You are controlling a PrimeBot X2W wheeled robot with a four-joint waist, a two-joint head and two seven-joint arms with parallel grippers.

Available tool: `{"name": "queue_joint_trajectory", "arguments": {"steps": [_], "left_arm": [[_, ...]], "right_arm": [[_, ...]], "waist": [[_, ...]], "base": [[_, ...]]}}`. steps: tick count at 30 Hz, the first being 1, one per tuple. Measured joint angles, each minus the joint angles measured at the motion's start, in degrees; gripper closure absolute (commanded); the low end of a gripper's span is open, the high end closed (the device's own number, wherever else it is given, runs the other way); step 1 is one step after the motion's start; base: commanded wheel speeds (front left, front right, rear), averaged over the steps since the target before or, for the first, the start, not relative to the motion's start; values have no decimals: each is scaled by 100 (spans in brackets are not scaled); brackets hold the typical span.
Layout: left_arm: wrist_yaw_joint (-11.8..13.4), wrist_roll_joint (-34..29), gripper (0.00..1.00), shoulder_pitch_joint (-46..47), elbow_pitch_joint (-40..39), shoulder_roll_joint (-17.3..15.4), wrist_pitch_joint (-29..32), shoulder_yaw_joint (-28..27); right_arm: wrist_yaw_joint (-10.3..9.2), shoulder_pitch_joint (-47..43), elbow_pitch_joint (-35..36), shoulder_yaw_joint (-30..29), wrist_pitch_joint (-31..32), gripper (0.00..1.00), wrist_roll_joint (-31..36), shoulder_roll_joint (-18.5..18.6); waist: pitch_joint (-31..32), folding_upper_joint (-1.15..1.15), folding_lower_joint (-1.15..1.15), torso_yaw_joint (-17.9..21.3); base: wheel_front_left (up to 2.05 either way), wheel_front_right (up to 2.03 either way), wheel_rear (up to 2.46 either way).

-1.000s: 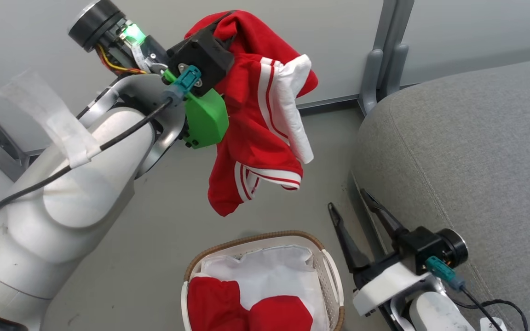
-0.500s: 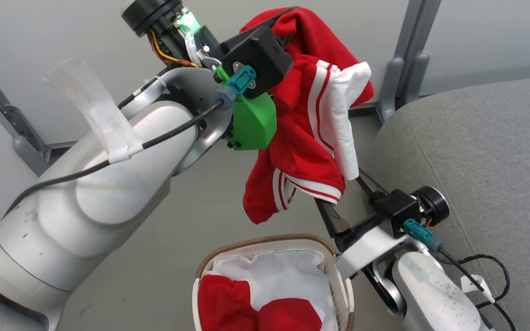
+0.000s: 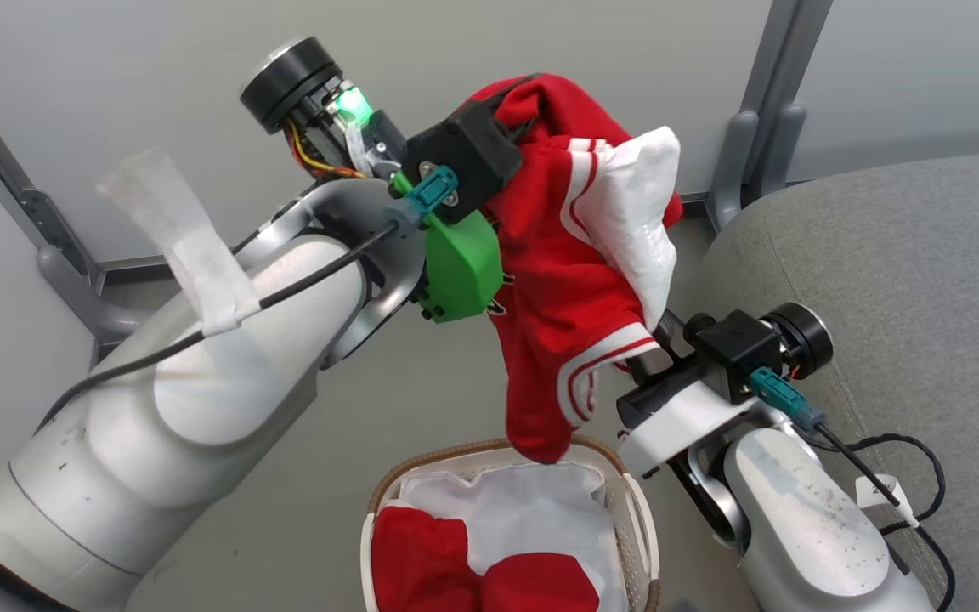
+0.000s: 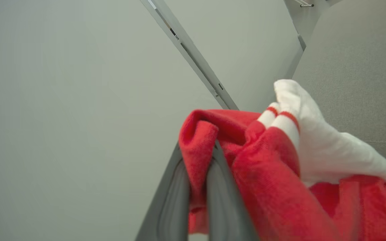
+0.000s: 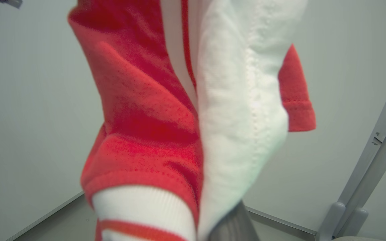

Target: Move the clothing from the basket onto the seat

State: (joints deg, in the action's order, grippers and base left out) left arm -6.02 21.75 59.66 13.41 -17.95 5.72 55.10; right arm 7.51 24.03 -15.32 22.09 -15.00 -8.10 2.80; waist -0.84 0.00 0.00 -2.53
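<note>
1. The red garment is hanging in the air, its lowest tip dangling over the basket; more red clothing is lying inside.
2. The left gripper is pinching a top fold.
3. The right gripper, beside the basket a second ago, is now reaching the hem; cloth is partly covering it, and it is nearly shut.
4. A handover to the right gripper is probably beginning.

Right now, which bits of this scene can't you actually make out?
Right fingers: head view, behind the hanging red garment; right wrist view, the blurred garment covers all but one dark base. Open or shut: nearly shut.
Basket: head view, its near part cut off by the bottom edge, so the red clothing inside cannot be counted.
Left fingers: left wrist view, tips wrapped in the garment they pinch.
</note>
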Motion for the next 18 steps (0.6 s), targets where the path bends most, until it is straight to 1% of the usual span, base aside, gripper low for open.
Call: {"name": "queue_joint_trajectory", "arguments": {"steps": [2,4,5,6,7,14,18], "left_arm": [[67,98,100,-189,71,-43,-102,-47],[158,243,58,-413,157,-60,-269,-119],[192,303,39,-509,190,-60,-346,-151],[221,368,14,-633,232,-57,-439,-186],[266,425,0,-762,292,-56,-546,-223],[531,755,0,-1572,748,7,-1334,-413],[600,1033,0,-2028,1009,97,-1692,-526]], "right_arm": [[1,-41,54,-27,0,100,-8,-2],[0,-119,122,-62,0,100,-24,-2],[1,-143,143,-82,0,100,-27,-2],[0,-170,174,-114,0,100,-29,-2],[1,-204,201,-147,0,100,-36,-2],[1,-360,296,-356,0,100,-44,-1],[1,-426,349,-489,0,100,-43,-1]], "waist": [[1,0,0,15],[2,0,0,33],[0,0,0,41],[-2,0,0,49],[-4,0,0,57],[-21,0,0,105],[-40,0,0,124]], "base": [[0,0,0],[0,0,0],[0,0,0],[0,0,0],[0,0,0],[0,0,0],[0,0,0]]}}
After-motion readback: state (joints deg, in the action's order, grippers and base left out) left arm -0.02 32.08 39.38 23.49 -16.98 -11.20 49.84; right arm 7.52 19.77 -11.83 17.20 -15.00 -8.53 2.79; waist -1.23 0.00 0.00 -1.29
